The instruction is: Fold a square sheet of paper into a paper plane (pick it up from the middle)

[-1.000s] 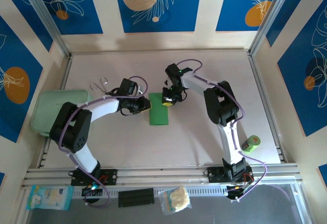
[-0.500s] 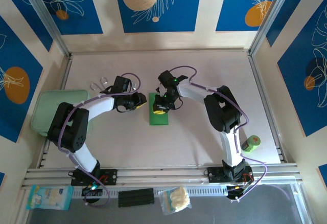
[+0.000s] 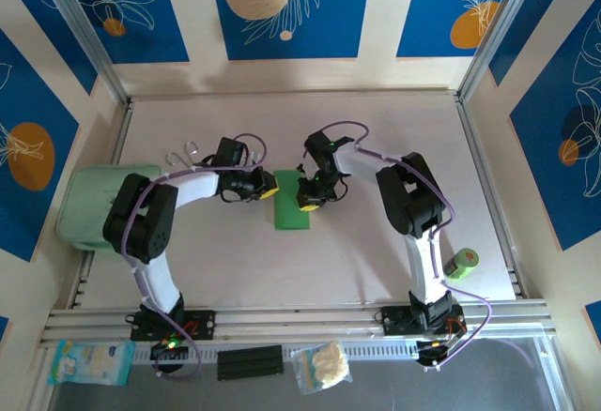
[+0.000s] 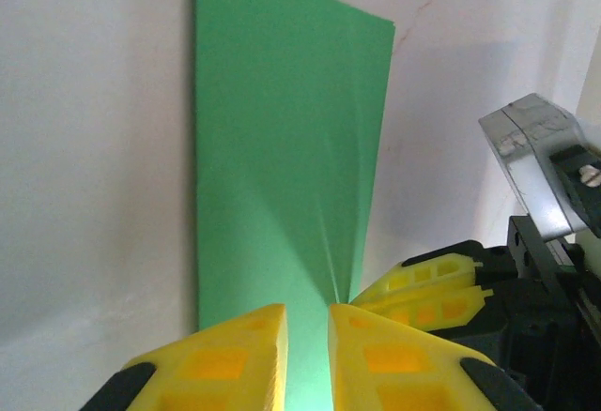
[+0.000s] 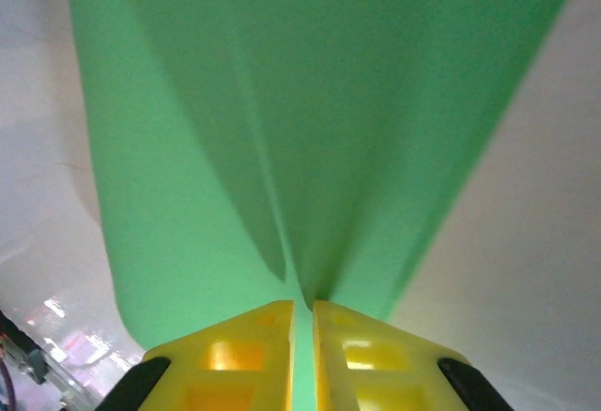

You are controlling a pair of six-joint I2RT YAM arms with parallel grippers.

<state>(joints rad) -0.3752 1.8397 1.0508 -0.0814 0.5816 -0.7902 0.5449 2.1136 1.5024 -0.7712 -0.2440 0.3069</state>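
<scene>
The green paper (image 3: 289,212), lying between the slightly open left pincer (image 4: 307,312) and right pincer (image 5: 302,306), looks light, floppy and easily creased, best held gently mid-edge.

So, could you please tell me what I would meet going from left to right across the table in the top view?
Pouch → metal clip → left gripper → paper → right gripper → roll.

Green paper (image 5: 282,101): far end cropped in right wrist view, near end hidden by right hand
</scene>
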